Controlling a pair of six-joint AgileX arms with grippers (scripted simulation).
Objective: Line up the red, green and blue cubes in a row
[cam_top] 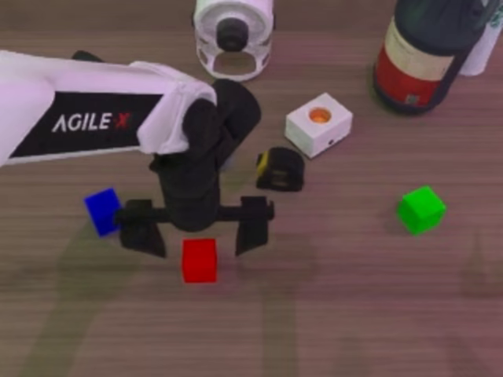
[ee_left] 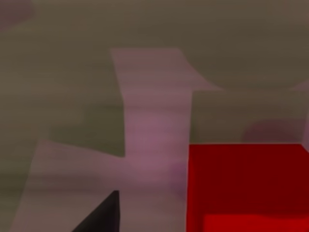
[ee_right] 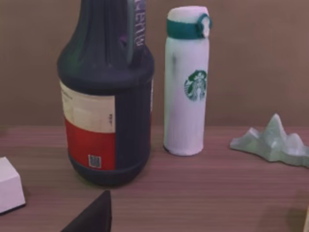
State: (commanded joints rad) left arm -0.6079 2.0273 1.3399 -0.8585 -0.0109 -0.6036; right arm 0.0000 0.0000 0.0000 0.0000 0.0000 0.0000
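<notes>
The left arm reaches in from the top view's left, and the left gripper hangs over the middle of the wooden table with its jaws spread wide, one finger on the left and the other on the right. The jaws hold nothing. The red cube sits on the table just in front of the gap between the two fingers, roughly centred on that gap and apart from both; whether the gripper is at the cube's height or above it cannot be told from the top view. In the left wrist view the red cube fills the lower corner, close to the camera, with one dark fingertip showing beside it and not touching it. The blue cube lies just beside the left finger, on its outer side, and contact between them cannot be told. The green cube rests well apart toward the table's right side. Behind the gripper stand a white block with an orange round hole, a small black and yellow object, a white jug and a dark bottle with a red and cream label. The right wrist view shows the same dark bottle, a white flask with a green band, and a grey, peaked object, while the right gripper itself shows only as a dark tip, so its jaws cannot be judged.
</notes>
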